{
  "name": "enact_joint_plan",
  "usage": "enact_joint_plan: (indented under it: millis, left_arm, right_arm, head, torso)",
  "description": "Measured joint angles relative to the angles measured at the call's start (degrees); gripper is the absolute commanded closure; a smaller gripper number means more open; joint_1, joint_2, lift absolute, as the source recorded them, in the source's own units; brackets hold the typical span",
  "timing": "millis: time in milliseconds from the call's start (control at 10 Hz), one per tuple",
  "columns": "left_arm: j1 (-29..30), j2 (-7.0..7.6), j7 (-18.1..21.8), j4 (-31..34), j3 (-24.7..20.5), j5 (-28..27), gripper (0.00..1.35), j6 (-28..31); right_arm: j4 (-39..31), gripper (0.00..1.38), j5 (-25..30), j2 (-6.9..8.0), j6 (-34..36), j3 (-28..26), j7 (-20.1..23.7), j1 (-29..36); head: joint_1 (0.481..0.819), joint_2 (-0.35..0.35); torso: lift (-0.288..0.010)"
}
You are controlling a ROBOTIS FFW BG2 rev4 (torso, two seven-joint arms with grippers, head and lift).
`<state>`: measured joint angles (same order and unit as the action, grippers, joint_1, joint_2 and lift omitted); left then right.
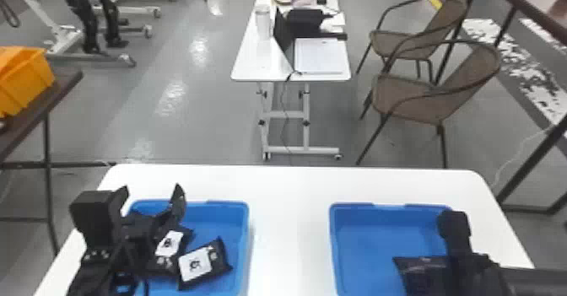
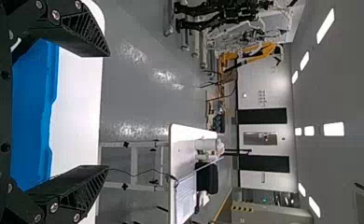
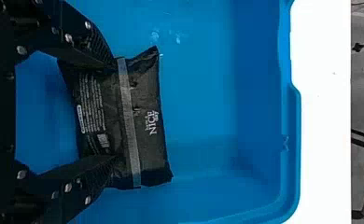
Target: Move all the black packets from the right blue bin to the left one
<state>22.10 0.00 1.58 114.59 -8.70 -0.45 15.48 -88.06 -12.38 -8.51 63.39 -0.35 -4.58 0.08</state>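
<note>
Black packet | white lettering | right fingers closing on it | left fingers wide

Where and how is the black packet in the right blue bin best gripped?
From above, probably, pinching the creased middle of the black packet between its ends: its broad face, crossed by a pale strip, is turned up, and the walls of the blue bin would likely hinder a sideways approach.

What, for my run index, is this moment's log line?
right gripper at black packet, right bin; grasp unclear | left gripper open | left bin holds packets
</note>
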Motion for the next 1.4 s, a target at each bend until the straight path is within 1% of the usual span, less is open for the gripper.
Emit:
enact_joint_plan:
  millis: [200, 400, 500, 600, 700, 800, 900, 1000, 1100, 1200, 1300, 1400]
  left_arm:
    - [0.19, 0.00, 0.00, -0.19, 0.00, -0.31, 0.18, -0.24]
    - [0.19, 0.00, 0.00, -0.24, -0.11, 0.34, 0.18, -0.36]
    - [0.07, 0.00, 0.00, -0.21, -0.28, 1.61, 0.17, -0.36]
    - [-0.14, 0.00, 0.00, -0.02, -0.55, 3.37, 0.17, -0.30]
    - [-0.41, 0.00, 0.00, 0.18, -0.96, 5.38, 0.17, -0.24]
    - [-0.77, 0.00, 0.00, 0.60, -1.21, 7.07, 0.17, 0.09]
    - [-1.22, 0.00, 0.00, 0.94, -1.29, 9.01, 0.17, 0.90]
    - [-1.75, 0.00, 0.00, 1.12, -1.24, 11.90, 0.17, 2.19]
    - [-2.57, 0.00, 0.21, 1.15, -1.61, 16.76, 0.17, 5.34]
    - [-4.06, 0.00, 1.80, 1.15, -2.94, 22.84, 0.17, 10.61]
    - [-6.13, 0.40, 4.36, 1.09, -4.64, 27.99, 0.17, 16.96]
    - [-8.31, 1.36, 7.15, 0.29, -6.20, 32.91, 0.17, 22.47]
  right_arm:
    - [0.11, 1.21, -0.52, 0.03, -1.87, -0.36, 0.68, 0.72]
    - [-2.13, 1.21, -1.48, 0.10, -2.47, -1.19, 0.84, 2.22]
    - [-6.07, 1.21, -2.18, 0.16, -2.46, -1.89, 0.83, 3.84]
    - [-11.92, 1.21, -2.39, 0.11, -2.21, -2.26, 0.95, 5.19]
    - [-17.45, 1.21, -2.12, -0.14, -2.12, -2.33, 3.05, 5.47]
    - [-21.22, 1.21, -0.90, -0.42, -2.40, -1.98, 7.25, 4.34]
    - [-23.36, 1.21, 0.98, -0.52, -3.81, -0.83, 11.87, 2.69]
    - [-23.63, 1.21, 3.89, -0.53, -7.36, 1.08, 19.06, 0.88]
    - [-20.88, 1.21, 7.53, -0.37, -12.56, 3.08, 28.82, -1.52]
    - [-15.73, 1.21, 10.68, -0.04, -17.72, 5.09, 37.82, -4.56]
    - [-11.08, 1.21, 12.08, 0.06, -22.21, 7.71, 41.50, -7.08]
    - [-8.52, 1.21, 12.39, -0.16, -25.12, 10.94, 42.04, -8.86]
  head:
    - [0.695, 0.041]
    - [0.695, 0.042]
    - [0.695, 0.044]
    - [0.695, 0.047]
    - [0.695, 0.059]
    - [0.695, 0.068]
    - [0.695, 0.086]
    - [0.695, 0.111]
    - [0.695, 0.145]
    - [0.695, 0.158]
    - [0.695, 0.174]
    - [0.695, 0.186]
  torso:
    - [0.000]
    - [0.000]
    - [0.000]
    - [0.000]
    - [0.000]
    - [0.000]
    - [0.000]
    - [0.000]
    - [0.000]
    - [0.000]
    - [0.000]
    - [0.000]
